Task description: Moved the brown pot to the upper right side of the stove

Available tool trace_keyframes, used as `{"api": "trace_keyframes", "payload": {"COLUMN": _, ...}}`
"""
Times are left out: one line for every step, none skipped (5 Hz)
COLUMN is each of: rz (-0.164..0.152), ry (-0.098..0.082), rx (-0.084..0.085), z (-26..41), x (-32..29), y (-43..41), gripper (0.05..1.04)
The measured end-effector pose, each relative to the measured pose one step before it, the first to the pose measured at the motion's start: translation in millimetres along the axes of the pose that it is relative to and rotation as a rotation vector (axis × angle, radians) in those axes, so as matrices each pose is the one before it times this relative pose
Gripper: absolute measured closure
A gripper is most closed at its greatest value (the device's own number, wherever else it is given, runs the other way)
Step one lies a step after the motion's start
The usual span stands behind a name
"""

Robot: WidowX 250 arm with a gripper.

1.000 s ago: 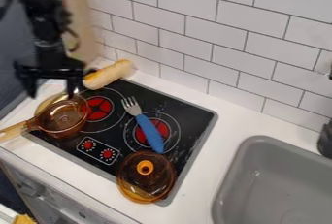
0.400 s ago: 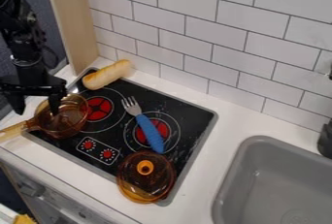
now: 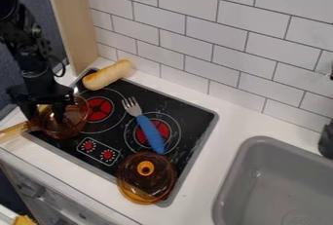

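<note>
The white counter (image 3: 240, 117) carried the black stove (image 3: 187, 117), and the brown pot (image 3: 73, 125) was standing at the left part of this stove, upright, with its base near the edge. The pot looked see-through and hard, like thin glass or plastic, so I judged it stiff and rather light, but smooth enough to slip, and perhaps fragile if it was knocked. The end effector (image 3: 46, 118) was open, with a clear gap between its two fingers; one finger was inside the pot, the other near the handle side, and nothing seemed to be clamped. The handle (image 3: 13, 132) stuck out over the counter, and its weight could make the pot turn or tilt in the air. For this reason the best place to take hold was probably the thin upright wall, close to where the handle joined, with firm but not hard pressure
</note>
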State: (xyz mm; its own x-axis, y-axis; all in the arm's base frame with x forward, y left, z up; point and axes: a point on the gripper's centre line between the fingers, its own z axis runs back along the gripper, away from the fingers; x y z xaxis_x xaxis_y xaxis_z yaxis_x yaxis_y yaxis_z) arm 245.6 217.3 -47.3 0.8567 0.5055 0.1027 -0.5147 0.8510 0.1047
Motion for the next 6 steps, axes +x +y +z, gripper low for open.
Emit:
{"api": "trace_keyframes", "payload": {"rz": 0.0331, "ry": -0.0105, "rx": -0.0155, "z": -1.27, "x": -0.56, "y": 3.35, "gripper": 0.713}}
{"api": "trace_keyframes", "payload": {"rz": 0.021, "ry": 0.011, "rx": -0.0068, "z": 0.66, "x": -3.68, "y": 0.11, "gripper": 0.917}}
{"api": "trace_keyframes", "payload": {"rz": 0.0239, "ry": -0.0222, "rx": -0.0355, "z": 4.21, "x": -3.68, "y": -3.87, "gripper": 0.996}}
{"api": "trace_keyframes", "payload": {"rz": -0.0077, "ry": -0.0321, "rx": -0.0323, "z": 16.38, "x": -3.56, "y": -10.94, "gripper": 1.006}}
{"api": "trace_keyframes", "payload": {"rz": 0.0016, "ry": -0.0371, "rx": -0.0368, "z": 24.52, "x": 0.18, "y": -16.34, "gripper": 1.007}}
{"api": "trace_keyframes", "payload": {"rz": 0.0023, "ry": -0.0284, "rx": -0.0696, "z": 28.36, "x": -1.48, "y": -18.6, "gripper": 1.009}}
